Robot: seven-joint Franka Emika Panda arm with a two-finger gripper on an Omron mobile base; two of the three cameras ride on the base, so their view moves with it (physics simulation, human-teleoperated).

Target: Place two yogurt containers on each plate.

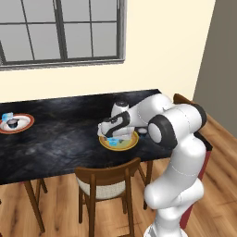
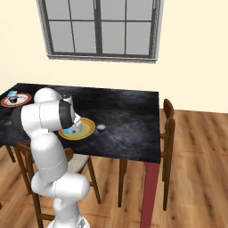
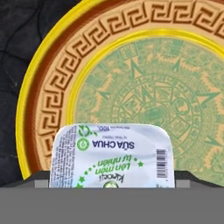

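The pincer (image 1: pixel 114 134) hangs over the yellow plate (image 3: pixel 39 113), jaws spread and released, a light blue yogurt cup (image 3: pixel 111 155) resting on the plate's left side; a straight lift should avoid nudging it.

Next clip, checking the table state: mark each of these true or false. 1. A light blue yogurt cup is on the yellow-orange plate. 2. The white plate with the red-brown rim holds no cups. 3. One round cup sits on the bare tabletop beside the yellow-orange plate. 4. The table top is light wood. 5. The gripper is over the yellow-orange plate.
1. True: the light blue yogurt cup lies on the yellow-orange plate.
2. False: the white plate at the far end of the table holds two cups, one light blue and one dark-topped.
3. True: a round cup sits on the table just off that plate.
4. False: the table top is black and marbled.
5. True: the gripper is over it.
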